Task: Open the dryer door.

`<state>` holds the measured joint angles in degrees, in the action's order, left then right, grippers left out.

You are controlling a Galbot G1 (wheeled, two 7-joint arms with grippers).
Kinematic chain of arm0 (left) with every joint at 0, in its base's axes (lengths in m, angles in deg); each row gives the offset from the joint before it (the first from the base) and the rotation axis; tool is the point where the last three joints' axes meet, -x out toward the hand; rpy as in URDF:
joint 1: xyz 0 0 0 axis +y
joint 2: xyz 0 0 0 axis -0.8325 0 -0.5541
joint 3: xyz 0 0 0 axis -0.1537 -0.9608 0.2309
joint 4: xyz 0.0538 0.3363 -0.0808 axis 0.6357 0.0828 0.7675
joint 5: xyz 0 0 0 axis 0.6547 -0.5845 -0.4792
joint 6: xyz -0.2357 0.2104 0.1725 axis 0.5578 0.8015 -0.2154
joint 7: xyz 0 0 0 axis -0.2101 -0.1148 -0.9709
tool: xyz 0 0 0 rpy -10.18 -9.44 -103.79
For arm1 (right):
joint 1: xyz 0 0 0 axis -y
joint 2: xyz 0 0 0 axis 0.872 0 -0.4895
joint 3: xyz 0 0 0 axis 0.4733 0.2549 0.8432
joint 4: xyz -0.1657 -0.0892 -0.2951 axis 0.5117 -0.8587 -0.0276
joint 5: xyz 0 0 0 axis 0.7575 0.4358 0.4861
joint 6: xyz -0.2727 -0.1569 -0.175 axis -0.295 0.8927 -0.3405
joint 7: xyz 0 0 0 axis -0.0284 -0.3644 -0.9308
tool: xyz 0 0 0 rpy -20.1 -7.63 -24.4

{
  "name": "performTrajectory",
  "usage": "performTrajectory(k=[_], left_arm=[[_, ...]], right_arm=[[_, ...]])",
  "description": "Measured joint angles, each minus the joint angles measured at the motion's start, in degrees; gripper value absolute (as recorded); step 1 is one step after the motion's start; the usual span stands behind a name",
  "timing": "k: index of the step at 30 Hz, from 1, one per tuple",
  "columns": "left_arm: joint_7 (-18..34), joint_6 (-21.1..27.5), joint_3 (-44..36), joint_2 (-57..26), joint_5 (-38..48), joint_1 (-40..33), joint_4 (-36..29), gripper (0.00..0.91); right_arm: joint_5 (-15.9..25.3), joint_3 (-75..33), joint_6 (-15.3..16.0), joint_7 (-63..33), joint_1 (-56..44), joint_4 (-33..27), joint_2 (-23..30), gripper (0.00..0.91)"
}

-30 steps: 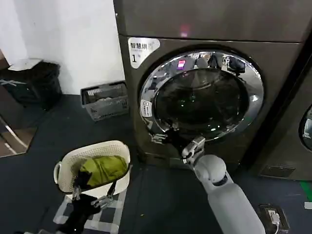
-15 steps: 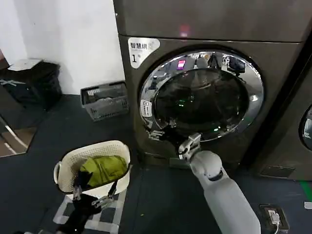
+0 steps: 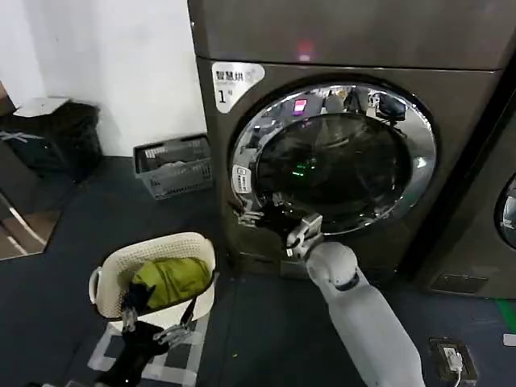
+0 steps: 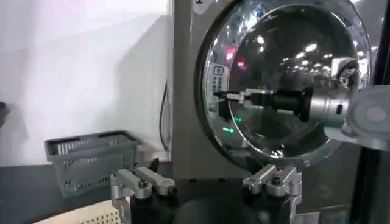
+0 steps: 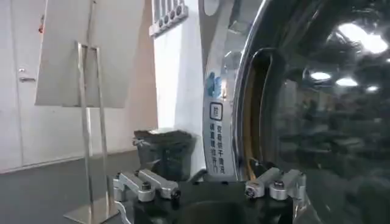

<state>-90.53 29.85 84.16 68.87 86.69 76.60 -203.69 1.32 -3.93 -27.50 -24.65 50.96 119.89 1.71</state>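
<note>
Dryer door (image 3: 334,157) set in the front of the dark grey machine (image 3: 242,145), filling most of that front; chrome ring wide and shiny around dark glass, white sticker (image 3: 240,179) on the ring's left edge. Door lying flush or very nearly flush with the front, not swung out; hard to tell more from the head view.

Right gripper (image 3: 251,215) up at the lower left edge of the door, on the chrome ring just under the sticker, right arm (image 3: 355,306) reaching up to it from the lower right. Fingers apart, the tips at the rim; contact with the rim not clear. Same gripper (image 4: 228,96) seen from the side in the left wrist view, pointing at the ring's edge (image 4: 210,91).

Left gripper (image 3: 153,326) low at the bottom left of the head view, over the checked mat (image 3: 181,363), fingers spread wide, holding nothing. White laundry basket (image 3: 113,270) with a green cloth (image 3: 169,278) just behind it. Grey crate (image 3: 173,165) by the white wall, left of the machine.
</note>
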Motion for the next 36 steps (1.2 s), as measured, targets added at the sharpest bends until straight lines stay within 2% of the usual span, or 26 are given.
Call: performTrajectory(k=[23,36], left_arm=[[-0.1,0.0,-0.1,0.2,0.0,0.2,-0.5,0.907],[-0.3,-0.1,0.0,0.3,0.0,0.0,-0.5,0.907]], right_arm=[[1.0,1.3,0.1,0.6,2.7,-2.7,0.6,0.907],[0.9,0.7,2.1,8.3,1.3,-0.4,-1.6,0.907]])
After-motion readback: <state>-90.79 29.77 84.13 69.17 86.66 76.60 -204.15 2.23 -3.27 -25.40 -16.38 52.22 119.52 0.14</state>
